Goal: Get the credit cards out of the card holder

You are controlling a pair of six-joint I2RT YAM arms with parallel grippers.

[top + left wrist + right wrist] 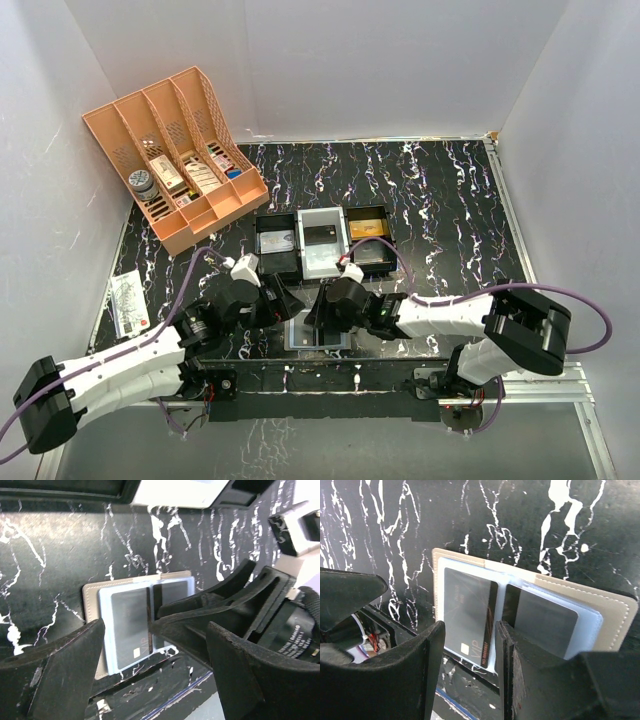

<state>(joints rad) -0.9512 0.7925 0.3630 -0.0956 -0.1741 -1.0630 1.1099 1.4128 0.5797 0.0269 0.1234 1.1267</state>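
Jaws on the left gripper (280, 300) stand wide apart and hold nothing, low over the black, white-veined desk (450, 200) just left of the card holder (92, 610). The card holder lies opened flat at the near edge of the desk, between the two grippers: a beige stitched cover with pale, shiny clear sleeves. Its left sleeve shows a dark card (467, 610) marked VIP with a small chip, and its right sleeve a second dark card (545, 622). The right gripper (470, 627) reaches down over the holder's middle fold, its jaws part-way apart with the near end of the VIP card showing in the gap. Whether the tips touch that card cannot be told.
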